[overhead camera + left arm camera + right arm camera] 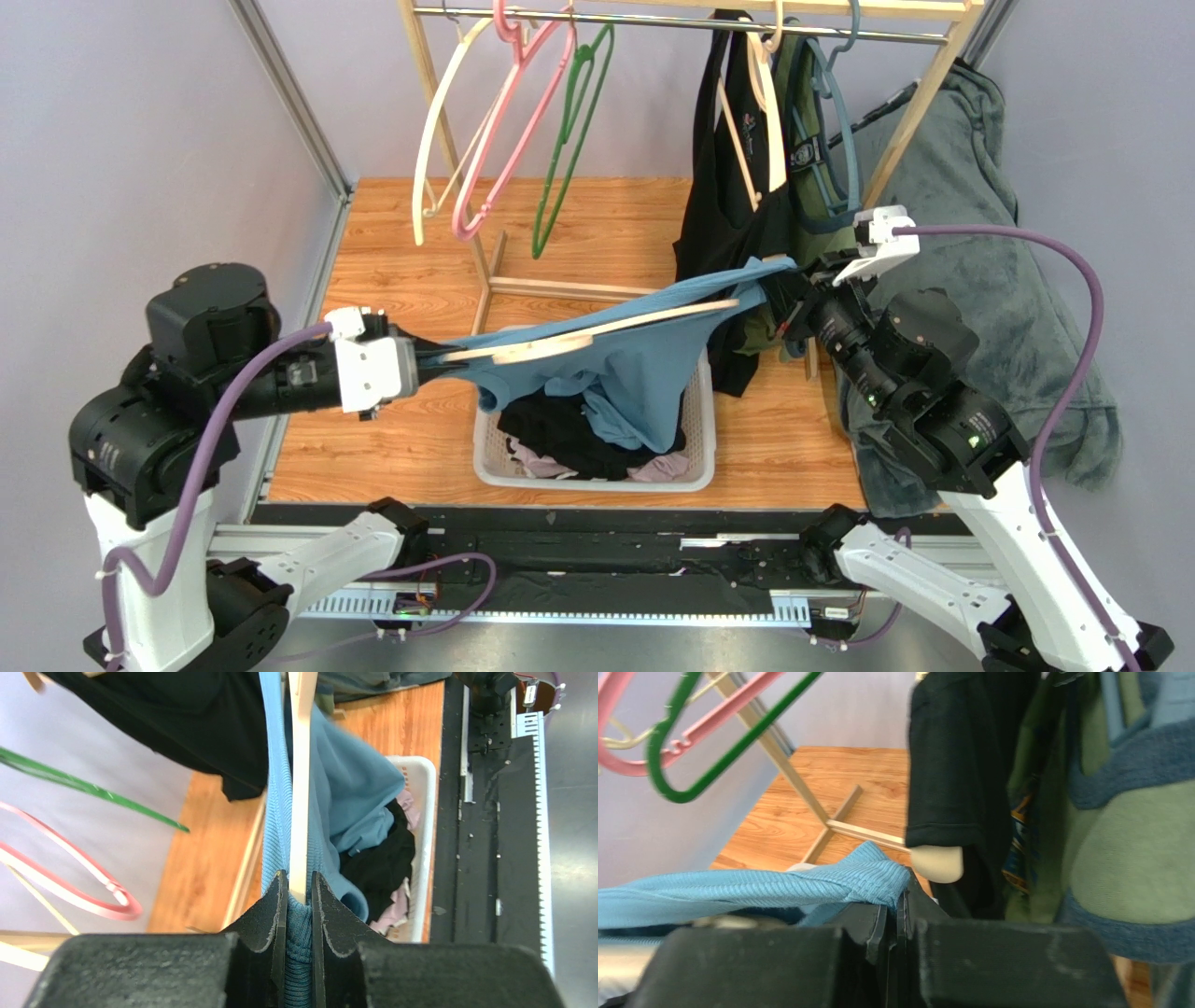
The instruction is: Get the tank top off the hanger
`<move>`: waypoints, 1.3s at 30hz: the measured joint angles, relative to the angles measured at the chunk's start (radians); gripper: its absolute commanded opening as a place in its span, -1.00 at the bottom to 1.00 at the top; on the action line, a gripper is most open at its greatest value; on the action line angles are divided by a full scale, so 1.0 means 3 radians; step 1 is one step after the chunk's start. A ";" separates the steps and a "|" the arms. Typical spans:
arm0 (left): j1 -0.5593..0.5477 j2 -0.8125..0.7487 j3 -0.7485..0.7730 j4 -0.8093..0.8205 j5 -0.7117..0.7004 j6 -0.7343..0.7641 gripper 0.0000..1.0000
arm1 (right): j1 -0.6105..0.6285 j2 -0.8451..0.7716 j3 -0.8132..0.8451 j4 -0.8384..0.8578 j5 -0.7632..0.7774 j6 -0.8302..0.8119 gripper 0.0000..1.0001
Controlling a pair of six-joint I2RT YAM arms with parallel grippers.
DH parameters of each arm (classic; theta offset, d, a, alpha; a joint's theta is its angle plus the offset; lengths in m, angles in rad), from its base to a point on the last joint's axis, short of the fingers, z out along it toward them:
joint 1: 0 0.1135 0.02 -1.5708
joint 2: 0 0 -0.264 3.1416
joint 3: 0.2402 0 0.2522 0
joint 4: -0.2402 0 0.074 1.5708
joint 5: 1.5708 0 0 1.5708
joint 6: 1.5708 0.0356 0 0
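A blue ribbed tank top hangs stretched between my two grippers above the white basket. A cream wooden hanger lies inside it, nearly level. My left gripper is shut on the hanger's end and the blue fabric around it; in the left wrist view the hanger and tank top run up from the jaws of the left gripper. My right gripper is shut on the tank top's strap, fabric pinched at the right gripper's tips.
A wooden rack stands behind with empty cream, pink and green hangers at left and black and green clothes at right. The basket holds dark and pale garments. A grey-green blanket drapes at right.
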 measured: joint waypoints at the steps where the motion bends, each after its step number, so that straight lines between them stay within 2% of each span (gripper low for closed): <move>1: 0.0003 -0.0010 0.0043 -0.0006 0.0023 0.0052 -1.00 | -0.0018 0.0015 0.0005 -0.0041 0.0043 -0.0010 -1.00; 8: 0.0003 -0.0051 0.0160 -0.0011 0.0134 0.0167 -1.00 | -0.0100 0.0006 -0.0011 -0.0229 0.0103 -0.0023 -0.99; 10: 0.0006 -0.0038 0.0160 -0.0028 0.0142 0.0136 -1.00 | -0.0104 -0.0047 -0.0099 -0.0221 0.0010 -0.0025 -0.86; 13: 0.0015 -0.0001 0.0165 -0.0043 0.0114 0.0045 -1.00 | -0.0109 -0.0156 -0.0261 -0.0245 -0.0186 -0.0079 -0.40; 14: 0.0015 0.0025 0.0184 -0.0048 0.0085 0.0005 -1.00 | -0.0111 -0.0189 -0.0304 -0.0259 -0.0247 -0.0103 -0.10; 16: 0.0015 0.0099 0.0267 -0.0045 0.0006 -0.0093 -1.00 | -0.0120 -0.0267 -0.0350 -0.0309 -0.0397 -0.0177 0.10; 17: 0.0015 0.0158 0.0355 -0.0023 -0.0047 -0.0154 -1.00 | -0.0126 -0.0319 -0.0367 -0.0347 -0.0464 -0.0224 0.30; 20: 0.0023 0.0326 0.0643 0.0080 -0.0164 -0.0324 -1.00 | -0.0137 -0.0521 -0.0373 -0.0435 -0.0626 -0.0354 0.49; 23: 0.0028 0.0425 0.0788 0.0214 -0.0167 -0.0415 -1.00 | -0.0139 -0.0746 -0.0347 -0.0512 -0.0774 -0.0495 0.55; 27: 0.0036 0.0426 0.0674 0.0256 -0.0048 -0.0437 -1.00 | -0.0151 -0.0881 -0.0103 -0.0660 -0.0998 -0.0708 0.57; 33: 0.0038 0.0451 0.0271 0.0267 0.0158 -0.0443 -1.00 | -0.0153 -0.0785 0.0383 -0.0811 -0.1373 -0.1021 0.57; 39: 0.0041 0.0533 0.0013 0.0254 0.0403 -0.0450 -1.00 | -0.0153 -0.0529 0.0604 -0.0779 -0.1740 -0.1204 0.54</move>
